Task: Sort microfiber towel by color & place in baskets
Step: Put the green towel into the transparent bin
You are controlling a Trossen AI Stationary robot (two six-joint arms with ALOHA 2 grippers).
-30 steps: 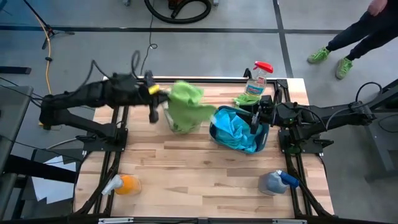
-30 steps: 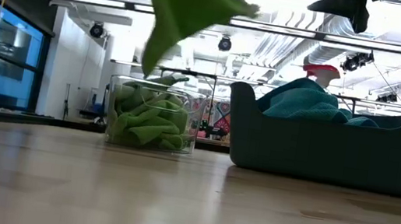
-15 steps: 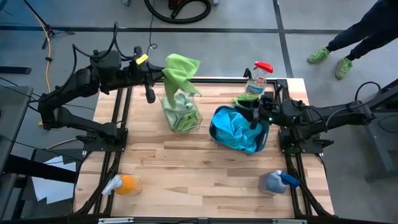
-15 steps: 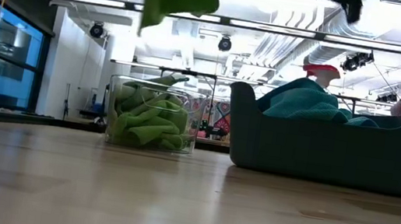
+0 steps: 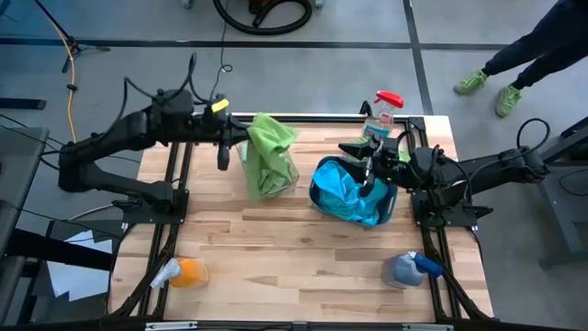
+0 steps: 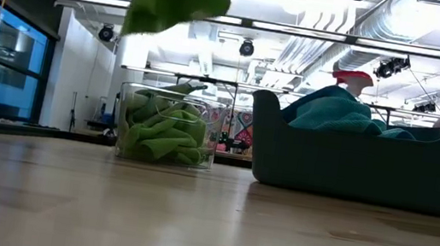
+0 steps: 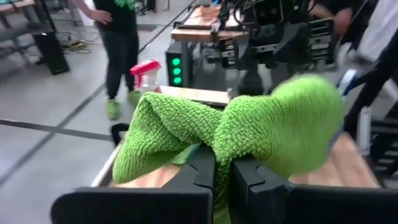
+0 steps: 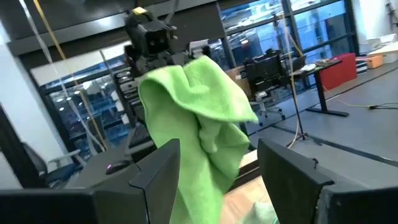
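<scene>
The left hand [image 5: 241, 140] is gripping a green microfiber towel [image 5: 269, 147], its two dark fingers [image 7: 202, 174] pinching tight on a bunched fold of the cloth. It is holding the towel in the air over the far part of the desk [image 5: 285, 248], so that the cloth is hanging down over the clear basket [image 5: 268, 175]. In the low view the towel's lower edge is dangling well above the rim of that basket [image 6: 168, 126], not touching it.

The clear basket is sitting on the desk with more green towels [image 6: 163, 130] crumpled inside it. Just beside it, on the right arm's side, the dark teal-blue basket [image 5: 352, 193] is standing with blue towels [image 5: 347, 188] heaped in it, their tops rising above its rim in the low view.

The right hand [image 5: 366, 165] is hovering over the far edge of the teal-blue basket with its fingers spread apart and nothing between them. Another green cloth [image 5: 367, 145] is lying on the desk beyond that hand, next to a spray bottle with a red top [image 5: 381, 115].

Nearer the front edge of the desk, an orange spray bottle [image 5: 182, 273] is standing at the left corner and a blue spray bottle [image 5: 411, 268] at the right corner.
</scene>
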